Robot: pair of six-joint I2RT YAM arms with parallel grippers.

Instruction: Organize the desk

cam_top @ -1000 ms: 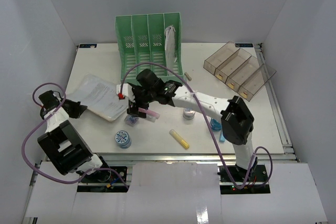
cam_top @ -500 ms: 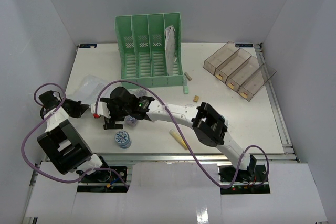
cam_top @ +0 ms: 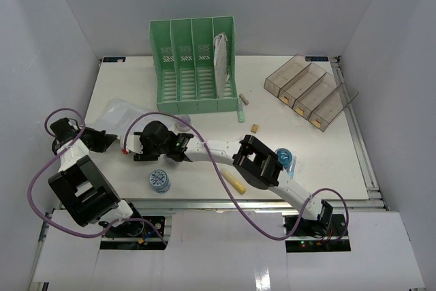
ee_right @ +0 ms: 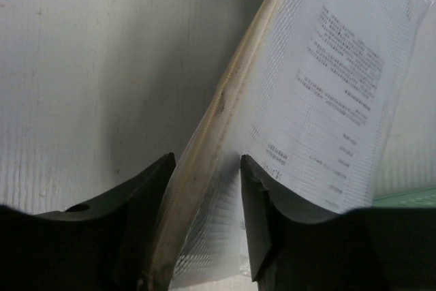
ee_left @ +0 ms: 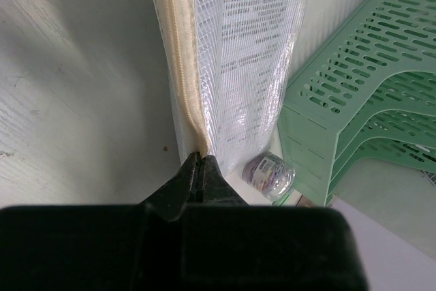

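Both grippers meet at the clear zip pouch (cam_top: 117, 112), on the left of the white desk (cam_top: 327, 148) beside the green file rack (cam_top: 194, 66). The left gripper (ee_left: 199, 159) is clamped on its cream zip edge. The right gripper (ee_right: 208, 168) straddles that edge, jaws apart, seemingly not squeezing.

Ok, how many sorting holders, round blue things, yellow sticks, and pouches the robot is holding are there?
Sorting holders: 2, the green file rack and the brown tray.
Round blue things: 2, one near the left arm, one by the right arm.
Yellow sticks: 1.
Held pouches: 1, the zip pouch pinched by the left tool.
Total: 6.
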